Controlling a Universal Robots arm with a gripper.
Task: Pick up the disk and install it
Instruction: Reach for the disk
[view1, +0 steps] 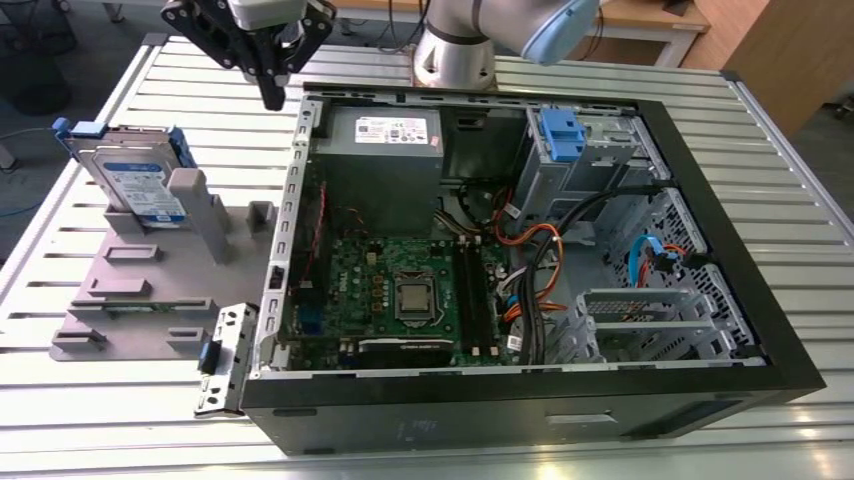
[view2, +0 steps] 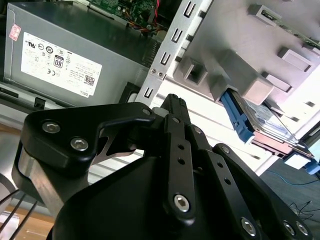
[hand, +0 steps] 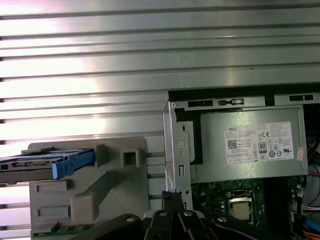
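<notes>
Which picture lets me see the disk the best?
The exterior view: the disk stands in the grey holder, label facing the camera. The first wrist view sees it edge-on; the second wrist view shows its blue rail and part of its face.

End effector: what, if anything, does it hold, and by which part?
Nothing. The black end effector is empty; the silver-metal disk with blue rails stands apart in a grey holder.

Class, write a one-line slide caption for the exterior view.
Gripper hovers by the open computer case's corner, apart from the disk standing on edge in its grey holder.
</notes>
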